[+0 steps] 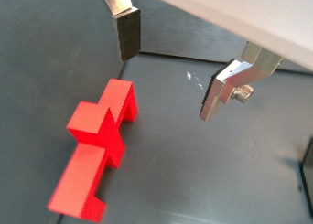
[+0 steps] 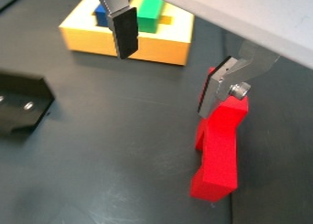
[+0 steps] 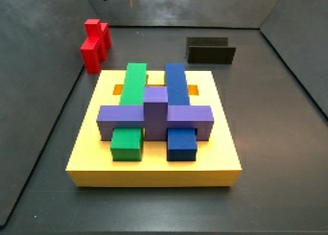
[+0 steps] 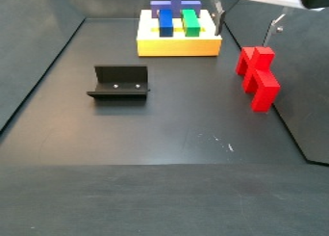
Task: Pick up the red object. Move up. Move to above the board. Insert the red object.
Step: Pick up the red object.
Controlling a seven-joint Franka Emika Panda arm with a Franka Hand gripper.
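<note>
Jaws stand wide apart and empty: your gripper (image 1: pixel 171 72) hangs above the dark bench (image 1: pixel 232 173) with nothing between the two silver finger plates. You see the red object (image 1: pixel 95 145) lying flat on the bench, off to one side of the jaws rather than under the gap. In a wrist view one finger plate (image 2: pixel 226 86) sits just over the piece's far end, while the other finger (image 2: pixel 121 26) is well clear of it. The piece's long axis runs roughly crosswise to the line joining the fingers, which suits a grip across its width once you shift sideways to centre it.

The red object (image 4: pixel 257 74) is a glossy, hard-edged block of stepped, squared sections with flat faces that should take the pads well. The board (image 3: pixel 153 133), a thick matte yellow slab carrying green, blue and purple blocks, lies well apart from the jaws. The fixture (image 4: pixel 118 82), a dark bracket, stands away on the far side of the bench from the piece.
</note>
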